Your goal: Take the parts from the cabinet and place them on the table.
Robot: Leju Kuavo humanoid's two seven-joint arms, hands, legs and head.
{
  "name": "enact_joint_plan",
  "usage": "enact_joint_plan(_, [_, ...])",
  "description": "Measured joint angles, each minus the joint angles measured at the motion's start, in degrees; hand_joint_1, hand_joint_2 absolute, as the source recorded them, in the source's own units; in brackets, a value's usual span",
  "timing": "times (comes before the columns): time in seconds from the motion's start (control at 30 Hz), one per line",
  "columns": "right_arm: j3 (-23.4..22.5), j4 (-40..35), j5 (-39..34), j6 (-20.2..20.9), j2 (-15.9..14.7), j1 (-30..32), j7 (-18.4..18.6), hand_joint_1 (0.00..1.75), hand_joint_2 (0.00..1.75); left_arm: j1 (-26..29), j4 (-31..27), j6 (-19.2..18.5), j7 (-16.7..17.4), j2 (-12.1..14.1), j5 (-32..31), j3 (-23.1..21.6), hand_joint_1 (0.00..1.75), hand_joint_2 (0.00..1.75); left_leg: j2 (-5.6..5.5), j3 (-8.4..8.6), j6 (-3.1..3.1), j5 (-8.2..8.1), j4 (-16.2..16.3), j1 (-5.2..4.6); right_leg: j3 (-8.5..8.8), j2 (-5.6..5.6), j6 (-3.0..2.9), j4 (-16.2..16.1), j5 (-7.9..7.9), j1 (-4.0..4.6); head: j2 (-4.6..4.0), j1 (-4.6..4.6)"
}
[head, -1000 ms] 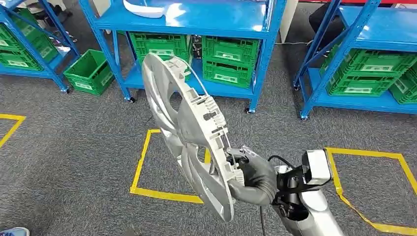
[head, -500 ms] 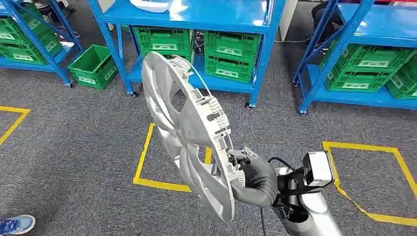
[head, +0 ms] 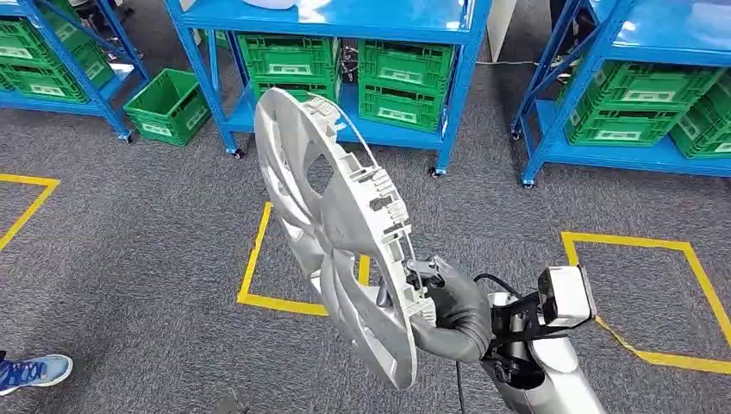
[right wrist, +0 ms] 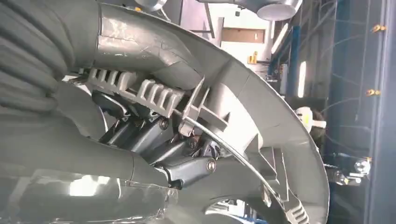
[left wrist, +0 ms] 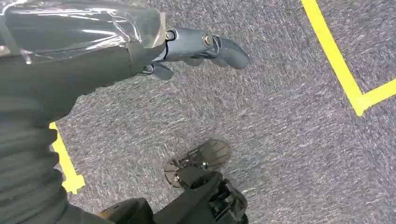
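**Wheel cover held above floor**

The right robot hand (head: 428,293) grasps the silver wheel cover (head: 332,224) at its lower rim, holding it on edge above the grey carpet floor (head: 129,241), in front of the blue shelving (head: 345,26). The left robot hand (left wrist: 205,46) hangs empty, fingers loosely extended.

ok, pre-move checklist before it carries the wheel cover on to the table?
1. Right hand grips wheel cover at its rim: ok.
2. Fingers wrapped behind the rim clips: ok.
3. Cover clear of the blue shelving: ok.
4. Left hand holds nothing, hanging over the carpet: ok.
5. Table in sight: not ok.
6. Shoe at the floor edge, person's distance from the path: cannot tell.
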Motion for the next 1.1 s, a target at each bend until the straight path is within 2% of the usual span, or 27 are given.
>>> enact_joint_plan(0.03, [0.07,0.04,-0.02,0.00,0.04,-0.03,-0.02,1.75,1.75,0.07,-0.04,0.00,0.02,0.02,0.02,0.00,0.00,1.75,0.00,-0.71,-0.40,-2.98,2.16,0.07,-0.53,-0.04,-0.54,0.01,0.40,0.01,0.00,-0.18])
enact_joint_plan(0.07, [0.11,0.09,-0.13,0.02,0.04,-0.02,-0.09,1.75,1.75,0.08,-0.04,0.00,0.04,0.02,0.02,0.02,0.00,1.75,-0.01,-2.06,-0.82,-6.68,6.61,0.26,-1.12,-0.08,-0.78,0.02,1.00,0.05,0.00,-0.28])
enact_joint_plan(0.1, [0.13,0.22,-0.22,0.04,0.04,-0.03,-0.11,1.75,1.75,0.08,-0.04,0.00,0.07,0.04,0.09,0.02,0.00,1.75,0.00,-3.41,-1.10,-9.28,11.10,0.40,-1.72,-0.10,-0.85,0.08,1.45,0.10,0.00,-0.24])
enact_joint_plan(0.13, [0.15,0.37,-0.35,0.13,0.02,-0.02,-0.17,1.75,1.75,0.11,-0.04,-0.02,0.07,0.04,0.22,0.02,0.00,1.75,0.00,-4.48,-1.36,-11.05,15.48,0.51,-2.44,-0.10,-0.79,0.19,1.94,0.12,0.00,-0.26])
enact_joint_plan(0.17, [0.20,0.57,-0.44,0.20,0.02,-0.01,-0.17,1.75,1.75,0.16,-0.04,-0.02,0.09,0.04,0.28,0.02,0.00,1.75,0.00,-4.53,-1.48,-11.12,17.76,0.56,-3.18,-0.10,-0.69,0.34,2.39,0.12,0.00,-0.24])
enact_joint_plan(0.2, [0.22,0.74,-0.48,0.24,0.02,0.01,-0.22,1.75,1.75,0.17,-0.04,-0.04,0.09,0.02,0.28,0.00,0.00,1.75,0.00,-3.40,-1.48,-9.83,17.30,0.60,-3.87,-0.05,-0.55,0.54,2.73,0.10,0.00,-0.24])
enact_joint_plan(0.23, [0.22,0.83,-0.50,0.26,0.02,0.08,-0.26,1.75,1.75,0.16,-0.07,-0.04,0.09,0.02,0.31,0.02,0.00,1.75,0.01,-1.01,-1.43,-7.77,14.45,0.68,-4.51,0.02,-0.47,0.76,3.02,0.09,0.00,-0.26])
enact_joint_plan(0.27, [0.22,0.92,-0.50,0.31,0.02,0.14,-0.35,1.75,1.75,0.15,-0.13,-0.13,0.09,0.02,0.46,0.02,0.00,1.75,0.00,2.73,-1.25,-5.77,9.26,0.77,-5.06,0.13,-0.19,0.95,3.20,0.08,0.00,-0.26])
enact_joint_plan(0.3, [0.22,0.92,-0.52,0.35,0.02,0.15,-0.48,1.75,1.75,0.14,-0.20,-0.20,0.15,0.04,0.66,0.02,0.00,1.75,-0.05,6.46,-0.98,-5.10,3.99,0.78,-5.30,0.17,0.08,1.19,3.38,0.10,0.00,-0.26])
enact_joint_plan(0.33, [0.22,0.92,-0.55,0.39,0.02,0.15,-0.61,1.75,1.75,0.06,-0.22,-0.28,0.20,0.04,0.92,0.02,0.00,1.75,-0.16,9.10,-0.51,-7.39,0.01,0.56,-5.63,0.15,0.51,1.21,3.66,0.32,0.00,-0.26])
enact_joint_plan(0.37, [0.24,0.92,-0.55,0.42,0.02,0.08,-0.66,1.75,1.75,0.07,-0.28,-0.33,0.20,0.04,0.98,0.02,0.00,1.75,-0.31,9.40,0.02,-7.27,-1.00,0.30,-5.76,0.10,0.93,1.29,3.98,0.42,0.00,-0.15])
enact_joint_plan(0.43, [0.31,0.92,-0.57,0.44,0.04,0.13,-0.74,1.75,1.75,0.25,-0.26,-0.46,0.26,0.02,1.05,0.04,0.00,1.75,-0.30,8.88,0.61,-7.08,-0.92,-0.08,-5.86,0.03,1.45,1.21,4.50,0.27,0.00,-0.28])
enact_joint_plan(0.47, [0.33,0.92,-0.52,0.46,0.04,0.16,-0.76,1.75,1.75,0.28,-0.28,-0.55,0.26,0.04,1.05,0.04,0.00,1.75,-0.27,8.71,1.15,-6.73,-1.10,-0.18,-5.84,0.05,2.00,0.88,4.90,0.26,0.00,-0.22])
enact_joint_plan(0.5, [0.31,0.92,-0.33,0.46,0.00,0.17,-0.96,1.75,1.75,0.22,-0.31,-0.52,0.26,0.04,1.05,0.07,0.00,1.75,-0.06,8.91,2.07,-5.84,-1.98,0.42,-6.34,0.03,2.22,1.19,4.74,0.27,0.00,-0.20])
enact_joint_plan(0.53, [0.31,0.94,0.05,0.44,-0.02,0.17,-1.25,1.75,1.75,0.13,-0.35,-0.52,0.26,0.02,1.05,0.09,0.00,1.75,0.08,8.58,2.41,-5.47,-2.11,0.24,-7.29,0.08,2.03,2.71,3.48,0.25,0.00,-0.13])
enact_joint_plan(0.57, [0.31,0.94,0.37,0.37,-0.02,0.14,-1.49,1.75,1.75,0.08,-0.37,-0.50,0.26,0.00,1.05,0.11,0.00,1.75,0.09,8.12,2.89,-5.12,-2.04,0.22,-8.90,0.10,1.58,6.19,1.34,0.22,0.00,-0.13])
enact_joint_plan(0.63, [0.31,1.09,0.53,0.33,-0.11,0.30,-1.75,1.75,1.75,0.18,-0.35,-0.50,0.26,-0.09,1.05,0.11,0.00,1.75,0.18,7.26,3.18,-4.59,-1.99,-0.12,-13.12,0.12,1.21,16.46,-2.86,0.21,0.00,-0.15])
enact_joint_plan(0.67, [0.31,1.22,0.53,0.33,-0.15,0.41,-1.81,1.75,1.75,0.23,-0.35,-0.50,0.26,-0.09,1.03,0.13,0.00,1.75,0.19,6.85,3.17,-4.34,-1.89,-0.26,-14.43,0.12,1.38,20.07,-3.86,0.21,0.00,-0.15])
enact_joint_plan(0.7, [0.31,1.25,0.50,0.33,-0.20,0.57,-1.81,1.75,1.75,0.23,-0.37,-0.48,0.26,-0.09,1.03,0.13,0.00,1.75,0.17,6.60,3.18,-4.23,-1.79,-0.38,-14.22,0.12,1.65,20.20,-3.72,0.22,0.00,-0.15])
enact_joint_plan(0.73, [0.31,1.25,0.44,0.31,-0.22,0.67,-1.81,1.75,1.75,0.23,-0.37,-0.48,0.28,-0.09,1.05,0.15,0.00,1.75,0.13,6.41,3.18,-4.18,-1.64,-0.46,-12.40,0.11,2.03,17.55,-2.73,0.23,0.00,-0.13])
enact_joint_plan(0.8, [0.31,1.25,0.35,0.31,-0.22,0.62,-1.79,1.75,1.75,0.22,-0.37,-0.48,0.28,-0.13,1.03,0.15,0.00,1.75,0.00,6.27,3.14,-4.19,-1.20,-0.73,-6.20,0.11,2.41,6.84,0.75,0.33,0.00,-0.13])
enact_joint_plan(0.83, [0.29,1.25,0.33,0.31,-0.22,0.58,-1.79,1.75,1.75,0.22,-0.35,-0.48,0.28,-0.31,1.03,0.15,0.00,1.75,0.00,6.11,3.08,-4.20,-1.07,-0.65,-3.64,0.04,1.87,2.02,1.64,0.57,0.00,-0.13])
enact_joint_plan(0.87, [0.28,1.25,0.24,0.31,-0.20,0.57,-1.77,1.75,1.75,0.20,-0.37,-0.48,0.31,-0.33,1.03,0.15,0.00,1.75,0.00,5.65,2.80,-4.21,-0.72,-1.27,-3.10,-0.13,1.26,1.09,1.51,0.80,0.00,-0.22])
enact_joint_plan(0.9, [0.31,1.25,0.09,0.31,-0.15,0.59,-1.77,1.75,1.75,0.22,-0.37,-0.48,0.31,-0.42,1.03,0.18,0.00,1.75,0.04,5.34,2.51,-4.04,-0.67,-1.19,-3.36,-0.11,0.97,1.02,1.83,0.80,0.00,-0.17])
enact_joint_plan(0.93, [0.31,1.25,0.00,0.31,-0.15,0.63,-1.77,1.75,1.75,0.25,-0.37,-0.39,0.33,-0.37,1.03,0.18,0.00,1.75,0.03,5.13,2.71,-4.12,-0.41,-1.26,-3.57,-0.08,1.27,0.95,2.01,0.72,0.00,-0.22])
enact_joint_plan(1.03, [0.35,1.25,-0.17,0.37,-0.13,0.66,-1.70,1.75,1.75,0.24,-0.37,-0.28,0.35,-0.39,1.03,0.15,0.00,1.75,0.11,5.10,2.53,-4.01,-0.42,-1.10,-3.65,-0.05,1.23,1.05,2.01,0.88,0.00,-0.24])
enact_joint_plan(1.1, [0.35,1.27,-0.42,0.37,-0.13,0.65,-1.68,1.75,1.75,0.24,-0.37,-0.26,0.35,-0.39,1.03,0.15,0.00,1.75,0.10,5.08,2.36,-3.90,-0.44,-1.00,-3.74,-0.05,1.00,1.15,2.10,1.00,0.00,-0.22])
